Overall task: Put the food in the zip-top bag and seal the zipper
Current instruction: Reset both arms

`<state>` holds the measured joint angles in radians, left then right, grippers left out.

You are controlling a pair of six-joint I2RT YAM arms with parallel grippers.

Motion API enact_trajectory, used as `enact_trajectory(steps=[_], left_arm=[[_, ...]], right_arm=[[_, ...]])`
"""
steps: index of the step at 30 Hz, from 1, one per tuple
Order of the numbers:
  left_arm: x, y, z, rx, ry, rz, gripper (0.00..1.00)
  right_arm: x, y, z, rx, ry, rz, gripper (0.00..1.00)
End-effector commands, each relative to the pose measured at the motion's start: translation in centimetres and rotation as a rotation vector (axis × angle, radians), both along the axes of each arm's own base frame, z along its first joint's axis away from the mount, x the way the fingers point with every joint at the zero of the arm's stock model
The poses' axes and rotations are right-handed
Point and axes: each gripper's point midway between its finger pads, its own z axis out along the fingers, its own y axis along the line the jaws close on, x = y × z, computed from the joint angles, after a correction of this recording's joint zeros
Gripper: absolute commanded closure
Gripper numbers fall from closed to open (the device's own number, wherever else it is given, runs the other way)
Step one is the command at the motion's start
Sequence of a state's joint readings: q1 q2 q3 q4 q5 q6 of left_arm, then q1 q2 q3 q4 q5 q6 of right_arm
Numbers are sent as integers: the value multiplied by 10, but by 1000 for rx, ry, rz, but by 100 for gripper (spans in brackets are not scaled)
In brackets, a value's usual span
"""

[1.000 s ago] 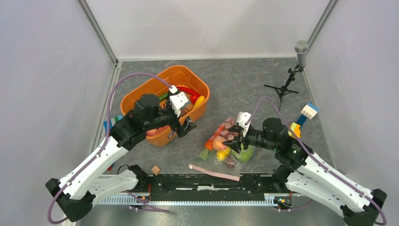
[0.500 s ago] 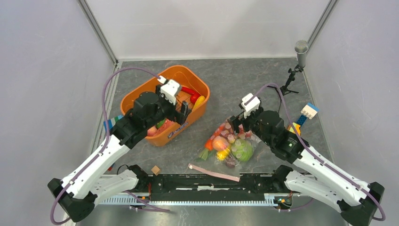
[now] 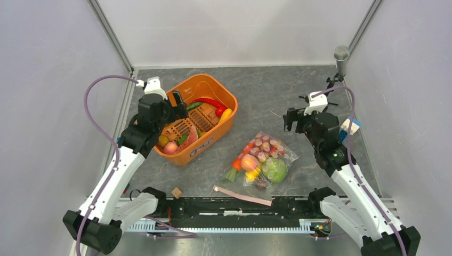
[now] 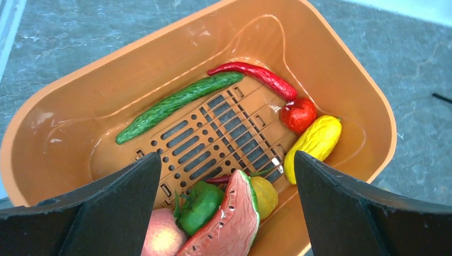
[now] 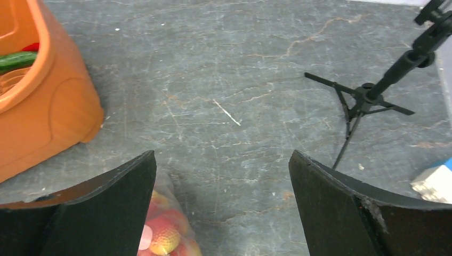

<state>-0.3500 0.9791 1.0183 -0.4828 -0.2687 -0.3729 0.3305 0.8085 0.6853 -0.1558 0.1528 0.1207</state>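
Observation:
The zip-top bag [image 3: 262, 160] lies flat at centre right, holding food: a green melon [image 3: 275, 170], a peach-coloured fruit [image 3: 248, 161] and red and yellow pieces. Its pink zipper [image 3: 242, 195] lies near the front rail. More food sits in the orange tub [image 3: 226, 95]: a red chilli [image 4: 250, 74], a cucumber [image 4: 176, 104], a watermelon slice [image 4: 229, 218], a green pepper [image 4: 200, 205] and a yellow piece [image 4: 314, 146]. My left gripper [image 4: 226, 160] hangs open over the tub, holding nothing. My right gripper [image 5: 222, 156] is open and empty above bare table, behind the bag's far corner [image 5: 160, 229].
A microphone stand [image 3: 321, 100] is at the back right, its legs near my right gripper [image 3: 292, 118]. Coloured blocks [image 3: 350, 126] lie by the right wall. A small wooden cube [image 3: 176, 192] rests near the front rail. The tub's wall [image 5: 48, 112] is left of the right gripper.
My right gripper opened, moved away from above the bag and drew back to the right. My left arm swung back and left, uncovering the tub.

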Motion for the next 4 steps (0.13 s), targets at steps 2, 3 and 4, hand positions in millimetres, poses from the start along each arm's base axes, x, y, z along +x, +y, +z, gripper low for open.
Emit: enact_trajectory(steps=[2, 3, 4], left_arm=[[-1, 17, 27, -55, -75, 133, 0], [-1, 18, 27, -49, -71, 133, 0], [-1, 17, 28, -42, -70, 126, 0]], right_arm=[[-3, 9, 16, 94, -81, 34, 2], [-3, 7, 15, 93, -82, 19, 2], [-4, 5, 16, 92, -88, 12, 2]])
